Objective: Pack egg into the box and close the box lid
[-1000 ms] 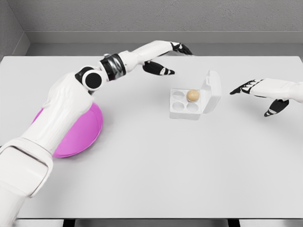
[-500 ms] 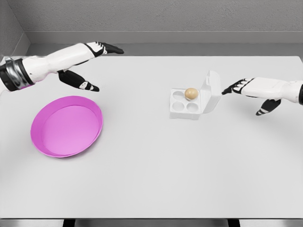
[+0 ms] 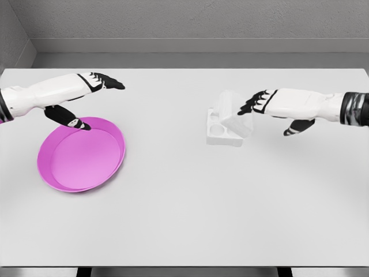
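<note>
White bench (image 3: 184,208) fills most of the frame; grey wall along the top. Box (image 3: 229,121) sits right of centre in the upper half, a small white tray with round cups; two cups show at its left side. Lid (image 3: 235,115) is tilted partway down over the tray, hinge on the right, blurred, covering the right-hand cups. Egg not visible; cannot tell from this view whether it lies under the lid. Right hand (image 3: 271,107) comes in from the right edge, forearm level, palm down, fingers (image 3: 252,105) spread and extended toward the left, dark tips at the lid's upper right edge, touching or just beside it; contact not clear. Thumb hangs below the palm, apart from the box. It holds nothing. Left hand (image 3: 86,95) enters from the left edge in the upper left, fingers stretched out flat and relaxed, pointing right, thumb angled down over the far rim of the bowl (image 3: 81,153); holds nothing. The bowl is magenta, shallow, round, lying in the left half of the frame, well apart from the box.
</note>
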Robot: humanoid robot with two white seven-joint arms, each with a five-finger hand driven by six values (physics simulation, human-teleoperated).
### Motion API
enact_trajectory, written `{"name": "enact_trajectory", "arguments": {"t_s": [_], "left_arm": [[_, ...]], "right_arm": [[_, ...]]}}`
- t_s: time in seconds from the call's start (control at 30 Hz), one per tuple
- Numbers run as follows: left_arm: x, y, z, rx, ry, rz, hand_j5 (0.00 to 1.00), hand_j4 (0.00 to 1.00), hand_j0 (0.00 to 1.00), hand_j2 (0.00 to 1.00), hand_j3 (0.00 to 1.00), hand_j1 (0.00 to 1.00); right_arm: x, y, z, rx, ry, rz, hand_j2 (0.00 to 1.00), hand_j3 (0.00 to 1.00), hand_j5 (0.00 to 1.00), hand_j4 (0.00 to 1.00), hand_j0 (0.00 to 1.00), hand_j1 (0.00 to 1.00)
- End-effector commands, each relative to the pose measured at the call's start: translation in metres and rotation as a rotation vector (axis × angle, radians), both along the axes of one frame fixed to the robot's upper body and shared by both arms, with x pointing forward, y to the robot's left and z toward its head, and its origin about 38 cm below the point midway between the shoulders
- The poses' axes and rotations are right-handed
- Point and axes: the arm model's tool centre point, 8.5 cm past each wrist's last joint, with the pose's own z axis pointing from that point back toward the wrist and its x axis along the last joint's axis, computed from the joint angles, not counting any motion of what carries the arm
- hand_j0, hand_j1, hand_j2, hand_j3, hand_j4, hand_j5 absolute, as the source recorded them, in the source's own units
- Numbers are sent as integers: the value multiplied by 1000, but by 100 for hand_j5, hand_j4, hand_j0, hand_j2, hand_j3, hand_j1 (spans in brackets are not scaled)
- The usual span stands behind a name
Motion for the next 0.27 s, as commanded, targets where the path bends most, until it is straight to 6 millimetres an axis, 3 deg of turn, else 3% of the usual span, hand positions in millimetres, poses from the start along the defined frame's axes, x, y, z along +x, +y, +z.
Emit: {"name": "enact_trajectory", "arguments": {"t_s": [0.0, 0.07, 0.23], "left_arm": [[0, 2, 2, -5, 0, 5, 100, 100, 100, 100, 100, 100], [1, 2, 3, -5, -2, 7, 100, 100, 100, 100, 100, 100], [1, 4, 1, -2, 0, 12, 100, 100, 100, 100, 100, 100]], "right_arm": [[2, -6, 13, 20, -31, -20, 100, 100, 100, 100, 100, 100], [4, -42, 36, 14, -81, -105, 100, 100, 100, 100, 100, 100], [12, -76, 41, 25, -82, -206, 100, 100, 100, 100, 100, 100]]}}
